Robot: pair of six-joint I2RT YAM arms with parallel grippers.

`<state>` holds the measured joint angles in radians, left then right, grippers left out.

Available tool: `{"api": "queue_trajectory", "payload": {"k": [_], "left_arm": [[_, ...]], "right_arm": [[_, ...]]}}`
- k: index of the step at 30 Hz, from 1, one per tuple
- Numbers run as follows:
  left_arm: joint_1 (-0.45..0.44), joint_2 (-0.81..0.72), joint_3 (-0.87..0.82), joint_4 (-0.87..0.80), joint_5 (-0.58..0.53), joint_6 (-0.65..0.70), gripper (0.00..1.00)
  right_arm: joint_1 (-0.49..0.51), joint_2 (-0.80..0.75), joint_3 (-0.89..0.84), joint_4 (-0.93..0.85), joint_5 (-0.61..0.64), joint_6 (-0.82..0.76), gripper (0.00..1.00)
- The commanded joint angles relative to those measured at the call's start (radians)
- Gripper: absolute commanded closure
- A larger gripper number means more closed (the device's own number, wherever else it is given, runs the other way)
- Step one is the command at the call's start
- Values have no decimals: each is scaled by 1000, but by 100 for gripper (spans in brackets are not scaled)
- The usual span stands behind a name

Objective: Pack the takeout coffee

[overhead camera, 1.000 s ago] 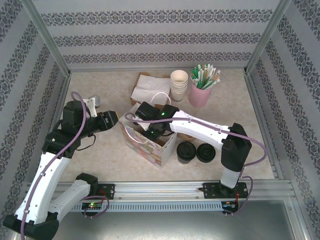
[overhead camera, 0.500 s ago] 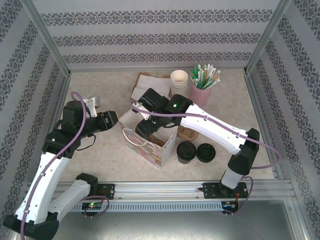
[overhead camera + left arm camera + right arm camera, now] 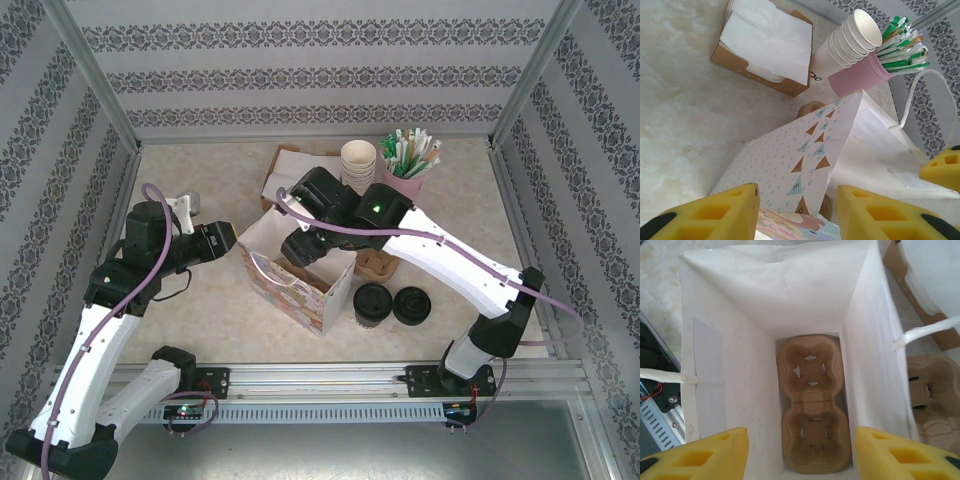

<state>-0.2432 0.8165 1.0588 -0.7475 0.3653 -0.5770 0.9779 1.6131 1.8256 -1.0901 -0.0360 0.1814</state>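
Closest to the arm bases, past the front rail point(image 3: 400, 372), the takeout coffee point(image 3: 373, 303) is standing upright on the table just right of the paper bag point(image 3: 300, 292). Whether it is touching the bag is hard to make out. A squat black lid pile point(image 3: 411, 305) is sitting just beside it on its right. Behind them the right arm point(image 3: 450, 265) is crossing over a pulp cup carrier point(image 3: 378, 266) and hiding most of it. Inside the bag, a second carrier point(image 3: 812, 405) is lying flat on the floor. Farther back, the arm is covering the lower parts of the cream cups point(image 3: 358, 158) and the pink cup point(image 3: 405, 188) of straws, and a napkin box point(image 3: 285, 172) is sitting left of them.

The tabletop point(image 3: 200, 185) is showing as a pale, mottled beige, and striped patterned wallpaper point(image 3: 320, 80) is closing it in on three sides.

The left gripper point(image 3: 797, 210) is sitting at the bag's left corner with its yellow fingers point(image 3: 715, 212) standing apart and straddling the paper edge. I cannot tell whether the pads are pressing on it. The right gripper point(image 3: 800, 465) is hanging over the bag's open mouth, jaws spread wide and carrying nothing, with its fingertips cut off by the frame's lower edge.
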Motion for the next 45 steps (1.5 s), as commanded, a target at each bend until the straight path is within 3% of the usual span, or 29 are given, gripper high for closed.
{"api": "queue_trajectory", "payload": {"k": [1, 9, 17, 22, 31, 45], "left_arm": [[-11, 2, 19, -7, 11, 4, 55], [-11, -3, 30, -4, -7, 14, 55], [-11, -10, 15, 4, -40, 17, 54], [-11, -12, 11, 8, -48, 23, 51], [-10, -43, -14, -1, -57, 14, 48], [-11, -64, -31, -23, -68, 1, 47]], "right_arm": [[8, -86, 26, -16, 94, 12, 44], [-17, -304, -70, -53, 299, 32, 43], [-50, -505, -263, -225, 308, 216, 39], [-56, -619, -496, -200, 253, 338, 33], [-55, -671, -815, -2, 165, 370, 25], [4, -580, -896, 105, 204, 455, 19]]}}
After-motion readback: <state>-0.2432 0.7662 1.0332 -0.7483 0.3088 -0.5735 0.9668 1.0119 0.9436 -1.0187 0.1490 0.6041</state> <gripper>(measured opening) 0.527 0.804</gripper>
